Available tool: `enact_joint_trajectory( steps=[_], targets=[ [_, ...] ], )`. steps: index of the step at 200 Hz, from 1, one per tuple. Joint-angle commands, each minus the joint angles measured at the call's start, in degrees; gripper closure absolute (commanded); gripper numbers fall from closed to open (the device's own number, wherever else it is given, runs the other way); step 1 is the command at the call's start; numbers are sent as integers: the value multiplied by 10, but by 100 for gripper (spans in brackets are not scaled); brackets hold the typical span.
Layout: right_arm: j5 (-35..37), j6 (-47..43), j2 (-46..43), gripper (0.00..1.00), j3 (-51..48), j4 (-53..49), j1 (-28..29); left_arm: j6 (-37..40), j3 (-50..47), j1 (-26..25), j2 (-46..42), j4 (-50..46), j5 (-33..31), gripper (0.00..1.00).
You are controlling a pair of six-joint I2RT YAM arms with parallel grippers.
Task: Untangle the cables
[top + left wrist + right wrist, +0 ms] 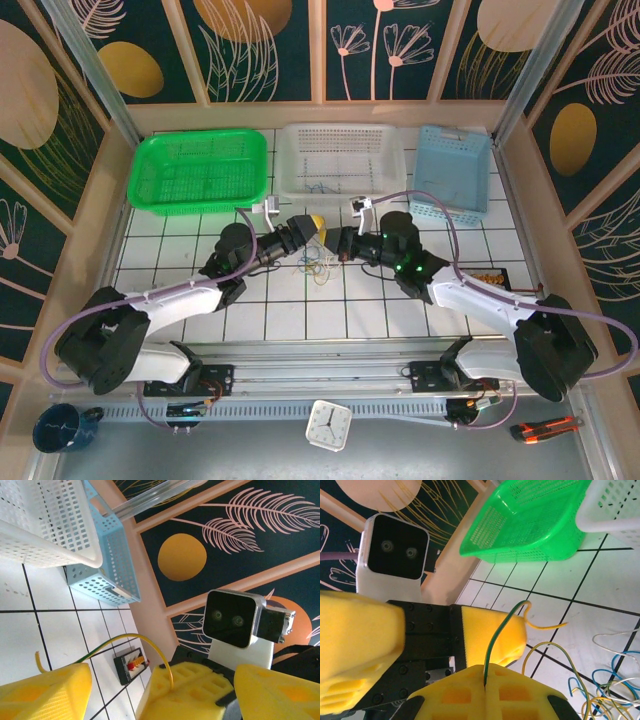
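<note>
A green-and-yellow cable (496,636) rises out of my right gripper (485,674), whose yellow pads are shut on it. Its free yellow end (552,626) curls past one finger (495,632) of my left gripper. In the left wrist view that cable (129,638) arcs from the right gripper's pads across to my left finger (47,692). My left gripper (160,682) stands open, its jaws wide apart on either side of the right gripper's tip. From above, the two grippers (312,231) (339,243) meet tip to tip over a loose pile of blue, white and yellow cables (318,268).
Green basket (150,175), white basket (385,160) with a few thin wires in it, and blue basket (452,165) line the back. A small black box (495,277) lies at the right. A clock (327,424), knife (545,428) and mug (62,428) sit in front.
</note>
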Motion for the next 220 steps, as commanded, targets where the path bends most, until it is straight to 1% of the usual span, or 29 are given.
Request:
enact_joint_trajectory(
  steps=[1, 21, 76, 156, 165, 179, 199, 220],
  targets=[
    [-15, -14, -5, 100, 6, 33, 12, -12, 17, -1, 15, 37, -17, 27],
    [-14, -15, -5, 100, 3, 33, 20, -17, 20, -1, 25, 46, -25, 28],
    [-5, -11, -18, 100, -24, 32, 30, -15, 25, 0, 34, 57, -50, 40],
    [4, -9, -12, 100, -38, 33, 30, -18, 26, 0, 40, 95, -33, 70],
    [8, -8, -12, 100, -38, 30, 28, -16, 25, 0, 37, 96, -33, 71],
    [17, -9, -15, 100, -35, 20, 24, -2, 21, 0, 29, 89, -39, 68],
    [34, -9, -31, 100, -24, -16, 4, 44, 7, 0, -1, 52, -63, 60],
    [27, 10, -57, 100, -16, -42, -29, 103, -19, 0, -44, 5, -96, 49]
  ],
)
